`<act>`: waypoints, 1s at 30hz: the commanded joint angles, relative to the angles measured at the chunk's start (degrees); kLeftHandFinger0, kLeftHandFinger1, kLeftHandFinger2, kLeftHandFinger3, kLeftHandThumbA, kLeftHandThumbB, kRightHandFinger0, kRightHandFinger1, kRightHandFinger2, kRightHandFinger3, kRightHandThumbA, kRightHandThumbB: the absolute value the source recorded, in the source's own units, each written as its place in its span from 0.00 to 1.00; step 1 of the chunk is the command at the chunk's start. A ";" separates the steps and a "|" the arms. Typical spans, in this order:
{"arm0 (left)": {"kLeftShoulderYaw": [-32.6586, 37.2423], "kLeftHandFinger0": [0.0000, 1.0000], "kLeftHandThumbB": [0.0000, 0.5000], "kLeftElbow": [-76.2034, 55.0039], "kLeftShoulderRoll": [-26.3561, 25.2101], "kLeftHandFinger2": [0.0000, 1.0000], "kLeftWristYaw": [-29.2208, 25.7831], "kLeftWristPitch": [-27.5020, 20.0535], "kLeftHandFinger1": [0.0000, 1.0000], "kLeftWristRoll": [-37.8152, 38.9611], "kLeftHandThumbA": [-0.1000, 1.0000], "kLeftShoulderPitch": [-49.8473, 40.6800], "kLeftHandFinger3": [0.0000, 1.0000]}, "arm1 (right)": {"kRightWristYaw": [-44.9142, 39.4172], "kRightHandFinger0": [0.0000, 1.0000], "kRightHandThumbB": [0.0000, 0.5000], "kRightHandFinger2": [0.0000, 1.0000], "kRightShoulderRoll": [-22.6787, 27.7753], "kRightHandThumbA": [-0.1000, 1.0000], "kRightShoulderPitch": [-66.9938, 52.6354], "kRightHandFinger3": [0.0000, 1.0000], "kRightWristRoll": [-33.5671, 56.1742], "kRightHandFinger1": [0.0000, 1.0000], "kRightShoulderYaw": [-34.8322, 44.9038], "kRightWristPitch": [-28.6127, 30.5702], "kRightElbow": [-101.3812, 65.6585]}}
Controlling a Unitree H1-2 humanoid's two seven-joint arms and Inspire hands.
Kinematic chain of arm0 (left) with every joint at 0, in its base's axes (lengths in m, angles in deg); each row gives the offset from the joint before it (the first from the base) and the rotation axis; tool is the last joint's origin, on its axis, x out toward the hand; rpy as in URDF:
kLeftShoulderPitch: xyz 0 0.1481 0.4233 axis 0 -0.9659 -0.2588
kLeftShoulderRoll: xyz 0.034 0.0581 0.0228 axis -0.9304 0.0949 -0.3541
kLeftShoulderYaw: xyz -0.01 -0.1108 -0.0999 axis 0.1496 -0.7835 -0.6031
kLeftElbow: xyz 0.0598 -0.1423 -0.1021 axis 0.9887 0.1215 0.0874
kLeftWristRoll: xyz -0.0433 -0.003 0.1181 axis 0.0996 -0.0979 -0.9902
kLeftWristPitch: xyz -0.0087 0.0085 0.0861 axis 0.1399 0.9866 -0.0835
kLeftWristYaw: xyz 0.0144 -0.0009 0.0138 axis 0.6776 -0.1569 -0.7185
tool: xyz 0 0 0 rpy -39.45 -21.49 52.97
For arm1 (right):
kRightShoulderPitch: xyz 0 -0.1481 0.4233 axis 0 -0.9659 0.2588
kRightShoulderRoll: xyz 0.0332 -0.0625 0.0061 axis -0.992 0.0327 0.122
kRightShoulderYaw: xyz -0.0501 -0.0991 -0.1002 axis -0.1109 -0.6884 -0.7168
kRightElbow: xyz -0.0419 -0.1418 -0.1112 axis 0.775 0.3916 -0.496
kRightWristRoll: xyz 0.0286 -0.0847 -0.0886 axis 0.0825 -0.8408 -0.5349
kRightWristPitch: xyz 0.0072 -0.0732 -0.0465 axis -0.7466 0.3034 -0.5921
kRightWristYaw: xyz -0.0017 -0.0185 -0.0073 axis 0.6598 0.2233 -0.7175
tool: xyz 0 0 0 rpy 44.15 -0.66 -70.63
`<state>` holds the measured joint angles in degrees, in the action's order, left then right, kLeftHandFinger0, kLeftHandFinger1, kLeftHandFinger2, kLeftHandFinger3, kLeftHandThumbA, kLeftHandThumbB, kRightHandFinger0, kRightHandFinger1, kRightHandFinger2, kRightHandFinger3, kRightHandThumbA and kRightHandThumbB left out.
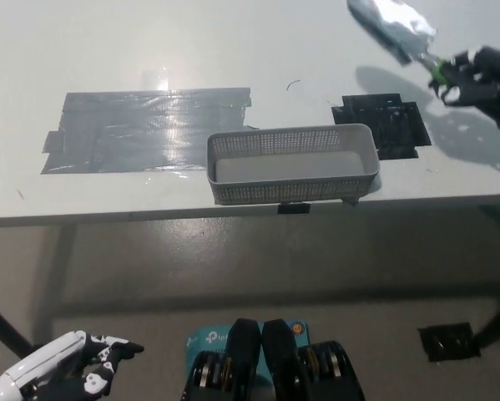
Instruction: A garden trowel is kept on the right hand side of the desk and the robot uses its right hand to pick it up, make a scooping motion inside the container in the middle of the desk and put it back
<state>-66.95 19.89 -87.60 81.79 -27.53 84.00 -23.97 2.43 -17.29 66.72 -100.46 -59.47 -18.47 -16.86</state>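
- The trowel (393, 28) has a shiny silver scoop blade, a thin neck and a green-and-black grip. The right hand (481, 77) is closed around the grip and holds the trowel clear of the desk (108, 50). The blade juts out from the hand, away from the robot and to the hand's left, with its hollow face up.
- The container (283, 190) is a grey rectangular mesh basket, upright with its top open and its pale floor showing. It stands at the desk's near edge, well apart from the hand, to the hand's left and closer to the robot.
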 commanded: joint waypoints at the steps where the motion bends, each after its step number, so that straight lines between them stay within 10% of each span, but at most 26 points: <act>1: -1.32 0.96 0.97 -0.93 -0.98 0.81 -0.32 -1.61 0.86 0.45 1.00 -0.38 1.00 | 7.17 0.00 0.10 0.42 1.56 0.00 0.04 0.04 -4.68 0.25 -5.39 7.14 1.46; 9: -1.55 1.00 1.00 -1.10 -1.21 0.81 -0.14 -1.85 0.87 0.00 1.00 -0.58 1.00 | 15.68 0.06 0.00 0.48 -1.48 0.00 -2.17 0.09 -6.36 0.39 -10.98 11.01 3.34; 13: -1.19 1.00 1.00 -0.89 -1.13 0.81 -0.01 -2.01 0.87 -0.18 1.00 -0.94 1.00 | 21.74 0.01 0.00 0.30 -4.20 0.00 -3.07 0.07 -8.20 0.30 -12.19 8.30 3.01; 15: -1.19 1.00 0.99 -1.02 -1.23 0.81 -0.07 -2.16 0.87 -0.41 1.00 -1.32 1.00 | 24.72 0.00 0.00 0.33 -5.13 0.00 -3.39 0.13 -9.26 0.30 -12.82 7.35 3.08; 17: -1.61 1.00 0.96 -1.51 -1.15 0.80 -0.22 -1.90 0.86 -0.03 1.00 -1.79 1.00 | 29.79 0.01 0.00 0.37 -6.49 0.00 -3.53 0.44 -11.26 0.31 -13.29 3.91 2.64; 18: -1.73 1.00 0.95 -1.50 -1.12 0.80 -0.23 -1.88 0.86 0.11 1.00 -1.96 1.00 | 30.45 0.22 0.00 0.64 -6.83 0.00 -3.46 0.68 -11.66 0.55 -13.25 1.85 2.39; 19: -1.76 1.00 0.95 -1.47 -1.12 0.81 -0.23 -1.89 0.87 0.14 1.00 -1.98 1.00 | 30.58 0.35 0.00 0.61 -6.91 0.00 -3.41 0.77 -11.81 0.59 -13.25 1.07 2.28; 20: -1.92 1.00 0.95 -1.44 -1.08 0.81 -0.16 -1.88 0.87 0.47 1.00 -2.08 1.00 | 31.04 0.30 0.05 0.61 -7.08 0.00 -2.89 1.00 -12.95 0.52 -13.99 -1.56 2.94; 21: -2.07 1.00 0.96 -1.74 -1.17 0.81 -0.31 -1.42 0.87 0.42 1.00 -2.48 1.00 | 31.32 0.30 0.03 0.61 -7.38 0.00 -2.61 1.00 -13.44 0.50 -14.56 -2.28 3.60; 22: -2.16 1.00 0.98 -1.68 -1.17 0.81 -0.24 -1.54 0.87 0.57 1.00 -2.61 1.00 | 30.35 0.79 0.02 1.00 -7.42 0.17 -2.08 1.00 -14.57 1.00 -15.76 -4.43 4.08; 23: -2.10 1.00 1.00 -1.70 -1.14 0.81 -0.25 -1.57 0.87 0.46 1.00 -2.56 1.00 | 30.01 1.00 0.12 1.00 -7.17 0.37 -1.72 1.00 -16.17 1.00 -17.48 -5.61 4.45; 27: -2.05 0.98 0.99 -1.51 -0.98 0.81 -0.28 -1.90 0.85 0.31 1.00 -2.81 1.00 | 27.95 1.00 0.99 1.00 -6.38 0.79 -0.66 1.00 -18.77 1.00 -21.71 -11.46 4.64; 30: -2.00 0.98 1.00 -1.43 -0.95 0.80 -0.29 -1.98 0.85 0.24 1.00 -2.86 1.00 | 27.47 1.00 1.00 1.00 -5.56 0.93 -0.18 1.00 -19.50 1.00 -23.05 -13.44 3.98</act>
<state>-67.92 19.79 -87.59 81.79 -27.87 83.91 -26.56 28.08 -24.26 63.24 -115.13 -80.39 -23.03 -13.39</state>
